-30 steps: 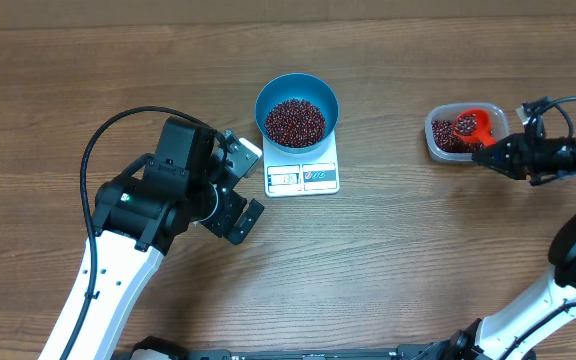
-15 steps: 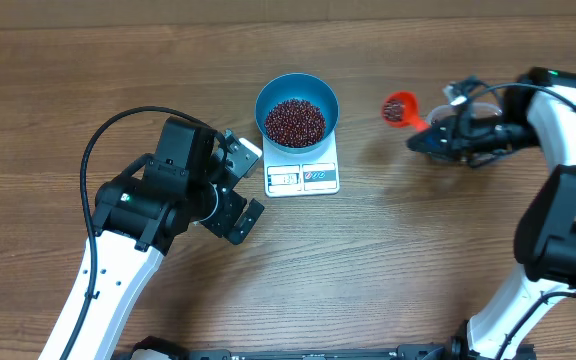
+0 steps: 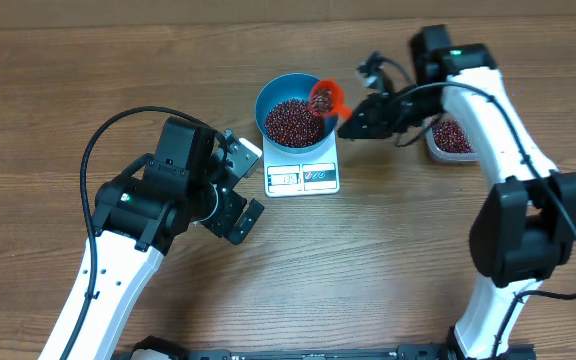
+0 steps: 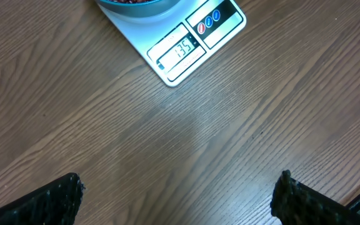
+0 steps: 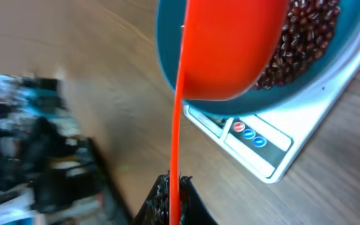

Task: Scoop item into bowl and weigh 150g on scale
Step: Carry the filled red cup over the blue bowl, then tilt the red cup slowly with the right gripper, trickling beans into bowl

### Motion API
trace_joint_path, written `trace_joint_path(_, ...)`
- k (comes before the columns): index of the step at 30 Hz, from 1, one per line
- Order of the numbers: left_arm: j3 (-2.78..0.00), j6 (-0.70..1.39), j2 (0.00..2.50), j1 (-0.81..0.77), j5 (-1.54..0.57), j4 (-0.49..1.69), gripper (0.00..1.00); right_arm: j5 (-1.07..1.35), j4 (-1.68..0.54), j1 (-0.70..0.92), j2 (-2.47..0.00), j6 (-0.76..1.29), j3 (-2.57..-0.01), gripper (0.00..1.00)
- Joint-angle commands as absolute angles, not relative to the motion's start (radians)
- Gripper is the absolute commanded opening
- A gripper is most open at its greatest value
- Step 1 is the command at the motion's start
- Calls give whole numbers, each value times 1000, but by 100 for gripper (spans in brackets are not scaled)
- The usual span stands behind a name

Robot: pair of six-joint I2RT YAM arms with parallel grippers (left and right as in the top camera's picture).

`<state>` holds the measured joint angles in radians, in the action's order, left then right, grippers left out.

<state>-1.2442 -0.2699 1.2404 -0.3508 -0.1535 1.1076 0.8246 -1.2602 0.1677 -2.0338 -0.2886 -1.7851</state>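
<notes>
A blue bowl (image 3: 297,91) heaped with dark red-brown beans (image 3: 292,121) stands on the white scale (image 3: 302,176), whose display faces the front. My right gripper (image 3: 349,125) is shut on the thin handle of an orange-red scoop (image 3: 325,98). The scoop holds beans and hangs tilted over the bowl's right rim. In the right wrist view the scoop (image 5: 229,47) covers part of the bowl (image 5: 305,81), and the handle runs down between the fingers (image 5: 161,203). My left gripper (image 3: 236,190) stands open over bare wood left of the scale (image 4: 195,40), nothing between its fingers (image 4: 52,200).
A clear plastic tub (image 3: 452,139) with more beans sits right of the scale, partly hidden under my right arm. My left arm fills the front left of the table.
The right arm swung left from the tub, carrying the filled scoop to the bowl's right rim. The left arm has not moved.
</notes>
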Motion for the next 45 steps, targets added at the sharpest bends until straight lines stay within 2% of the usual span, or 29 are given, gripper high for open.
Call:
trace_joint_path(1,-1265,-292,1243,-347,-154,1107,100,613,-1237,237,-1991,-232,-1814,4)
trace_joint_path(9,-1265,-292,1243,-347,-154,1107,100,382,-1195,364,-1984,-239,-1816,4)
trace_joint_path(14,-1265,-292,1243,-347,-154,1107,100,320,-1152,405,-1984,-239,-1816,4)
trace_joint_path(31,-1265,-292,1243,-347,-154,1107,100,183,-1056,409,-1984,-239,-1816,4)
trace_joint_path(45,-1265,-292,1243,-347,-154,1107,100,181,-1046,415,-1983,-262,-1816,4)
